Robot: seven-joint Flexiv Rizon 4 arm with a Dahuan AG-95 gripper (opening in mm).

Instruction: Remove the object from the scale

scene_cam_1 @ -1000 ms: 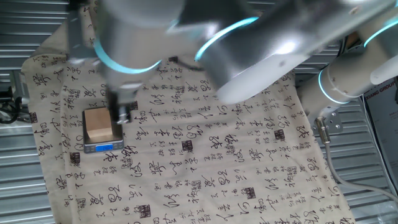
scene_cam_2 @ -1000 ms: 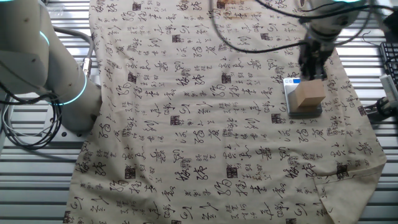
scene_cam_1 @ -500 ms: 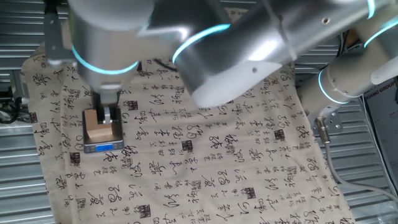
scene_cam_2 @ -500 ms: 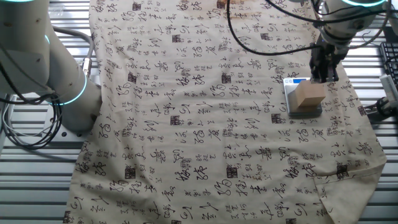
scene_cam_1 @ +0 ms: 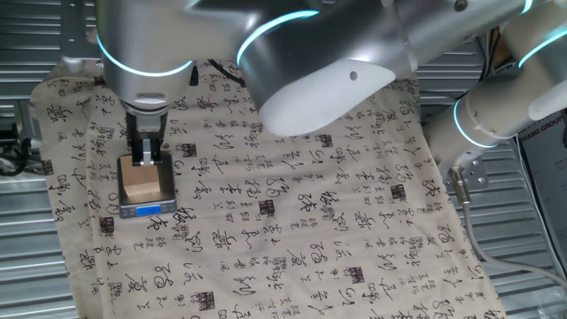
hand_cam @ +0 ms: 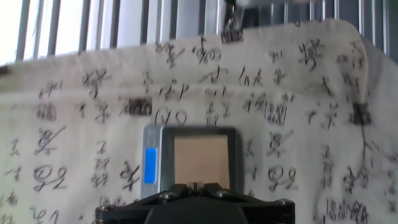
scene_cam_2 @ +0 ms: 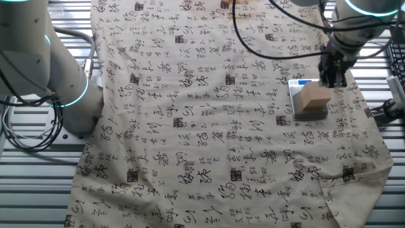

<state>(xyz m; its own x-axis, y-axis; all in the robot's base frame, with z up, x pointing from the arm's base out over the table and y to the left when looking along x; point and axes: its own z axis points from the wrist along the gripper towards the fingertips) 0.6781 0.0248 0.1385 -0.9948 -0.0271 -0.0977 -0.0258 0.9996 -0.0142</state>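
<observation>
The light-tan wooden block (scene_cam_1: 139, 180) sits on the small scale (scene_cam_1: 146, 210), whose blue display faces the front in one fixed view. Both show in the other fixed view, the block (scene_cam_2: 314, 97) on the scale (scene_cam_2: 297, 85), and in the hand view, the block (hand_cam: 200, 160) on the scale (hand_cam: 158, 138). My gripper (scene_cam_1: 147, 158) hangs just above the block's far edge, also seen in the other fixed view (scene_cam_2: 331, 80). In the hand view its two fingertips (hand_cam: 196, 185) meet over the block's near edge. It is shut and holds nothing.
A beige cloth printed with black characters (scene_cam_1: 292, 221) covers the table, and the scale stands near its left edge. Metal slats (scene_cam_1: 27, 266) lie beyond the cloth. The arm's large body (scene_cam_1: 337, 62) hangs over the middle.
My gripper has moved a little, staying above the block. The block and the scale have not moved.
</observation>
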